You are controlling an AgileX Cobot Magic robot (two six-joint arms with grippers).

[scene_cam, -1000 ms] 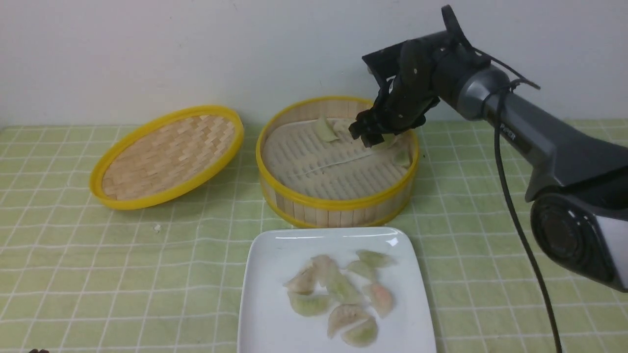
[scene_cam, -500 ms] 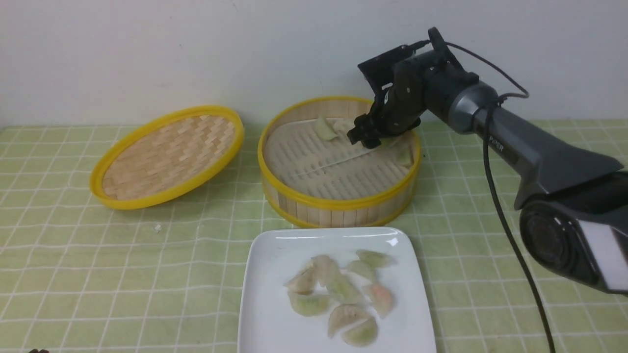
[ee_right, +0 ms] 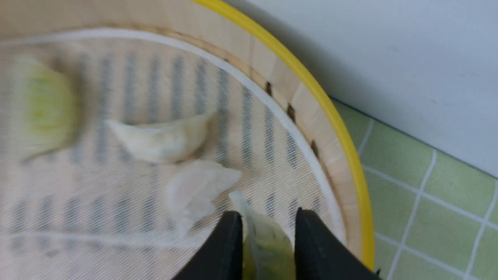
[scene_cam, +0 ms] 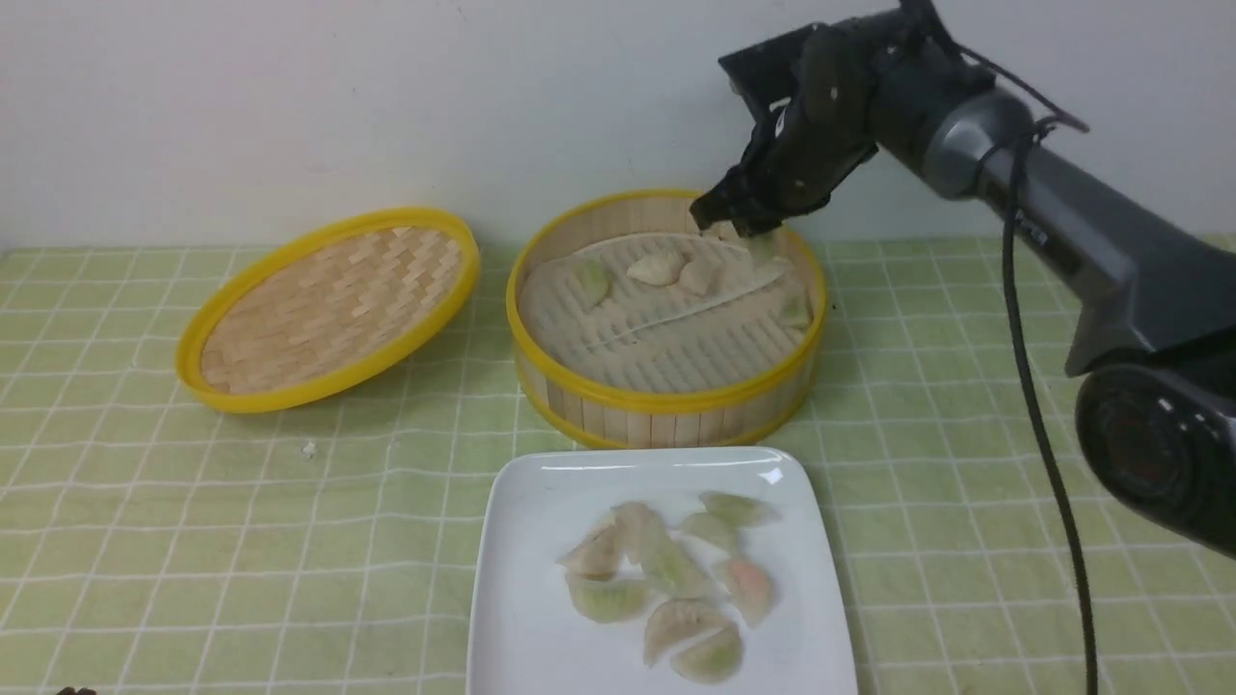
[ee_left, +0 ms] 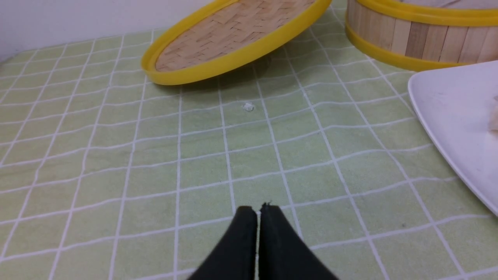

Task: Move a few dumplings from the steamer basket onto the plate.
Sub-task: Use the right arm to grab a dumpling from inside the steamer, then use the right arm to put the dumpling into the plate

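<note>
Left gripper [ee_left: 256,212]: jaws together, nothing held, over cloth [ee_left: 155,163]; basket [scene_cam: 666,410], centre, loose dumplings [scene_cam: 657,268] inside; plate [scene_cam: 526,541], just robotward; right gripper [ee_right: 268,214]: clamped on one dumpling [ee_right: 268,245] above basket's far rim, plate lying robotward.

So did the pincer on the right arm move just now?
Yes. The right pincer went up: it was low inside the steamer basket, and now it sits at the far rim, gripping a dumpling.

On the green checked tablecloth [scene_cam: 145,531], the round bamboo-slat steamer basket [scene_cam: 666,401] stands behind the white square glossy plate [scene_cam: 541,502], with the shallow woven yellow-rimmed lid [scene_cam: 328,309] to its left. Small crescent dumplings [scene_cam: 676,569] lie on the plate. Further dumplings [scene_cam: 657,268] lie in the basket's far half.
</note>
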